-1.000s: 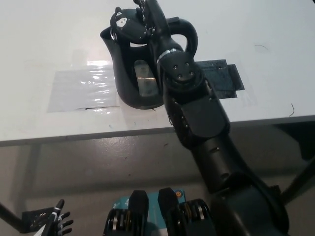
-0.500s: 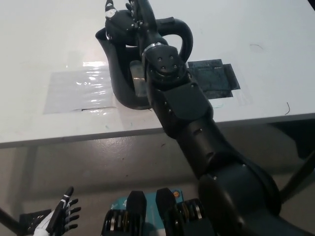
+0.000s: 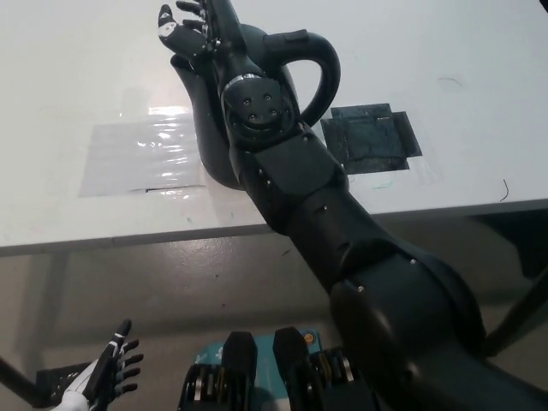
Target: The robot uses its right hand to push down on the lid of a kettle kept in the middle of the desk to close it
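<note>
White desk [image 3: 445, 51] is seen w/ a black kettle [image 3: 312, 64] mid-desk, beside a dark tape patch [image 3: 372, 141]. Right hand [image 3: 190, 32] is laid over the kettle top near the spout, fingers spread, nothing gripped; lid is hidden beneath. Step judged: press-down. Next: firm downward push needed. Left hand [image 3: 107, 377] is rested low, open.

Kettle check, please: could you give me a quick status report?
Right hand over the kettle top, fingers spread, lid hidden beneath. Left hand open, low beside the desk. Nothing in the way.
</note>
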Tool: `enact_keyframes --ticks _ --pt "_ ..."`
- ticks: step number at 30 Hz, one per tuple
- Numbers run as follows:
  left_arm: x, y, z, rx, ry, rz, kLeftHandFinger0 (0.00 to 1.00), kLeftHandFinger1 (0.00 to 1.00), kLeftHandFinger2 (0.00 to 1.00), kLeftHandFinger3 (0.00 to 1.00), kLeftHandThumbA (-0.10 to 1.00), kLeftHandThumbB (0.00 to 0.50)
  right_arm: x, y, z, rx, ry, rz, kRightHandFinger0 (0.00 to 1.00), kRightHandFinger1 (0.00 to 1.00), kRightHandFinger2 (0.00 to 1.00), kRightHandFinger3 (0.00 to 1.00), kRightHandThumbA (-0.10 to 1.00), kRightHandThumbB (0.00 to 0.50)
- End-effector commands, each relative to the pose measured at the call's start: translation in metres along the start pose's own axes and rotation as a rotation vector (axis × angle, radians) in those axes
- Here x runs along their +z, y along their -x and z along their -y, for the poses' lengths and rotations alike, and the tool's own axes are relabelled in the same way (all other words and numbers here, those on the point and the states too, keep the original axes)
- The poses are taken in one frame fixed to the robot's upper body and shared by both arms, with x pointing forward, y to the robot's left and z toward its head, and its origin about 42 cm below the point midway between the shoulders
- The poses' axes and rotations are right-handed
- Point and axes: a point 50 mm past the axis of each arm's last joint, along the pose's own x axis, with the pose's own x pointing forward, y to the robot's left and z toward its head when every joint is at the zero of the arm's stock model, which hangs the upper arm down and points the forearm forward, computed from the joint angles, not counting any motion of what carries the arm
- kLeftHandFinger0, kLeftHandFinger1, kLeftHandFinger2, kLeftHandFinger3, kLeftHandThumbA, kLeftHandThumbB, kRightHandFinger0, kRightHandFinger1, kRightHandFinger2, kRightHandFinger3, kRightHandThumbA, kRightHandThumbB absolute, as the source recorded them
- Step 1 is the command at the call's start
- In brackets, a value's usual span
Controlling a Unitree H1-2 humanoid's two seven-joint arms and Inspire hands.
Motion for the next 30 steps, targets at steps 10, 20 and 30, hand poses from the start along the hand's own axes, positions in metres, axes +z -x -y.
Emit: enact_keyframes --ticks 10,20,30 --pt "0.012 0.003 -0.009 0.000 -0.004 0.022 1.00 1.00 1.00 1.00 1.00 0.085 -0.030 0.006 0.003 -0.010 -0.043 -0.090 1.00 1.00 1.00 0.79 0.33 0.003" --pt "0.007 0.011 -0.016 0.026 -0.019 0.025 1.00 1.00 1.00 1.00 1.00 0.078 0.092 0.044 0.016 0.048 -0.007 0.344 1.00 1.00 1.00 1.00 0.42 0.075" --pt "0.012 0.015 -0.032 0.059 -0.014 0.023 1.00 1.00 1.00 1.00 1.00 0.081 0.153 0.176 0.080 0.135 0.033 0.688 1.00 1.00 1.00 1.00 0.42 0.079"
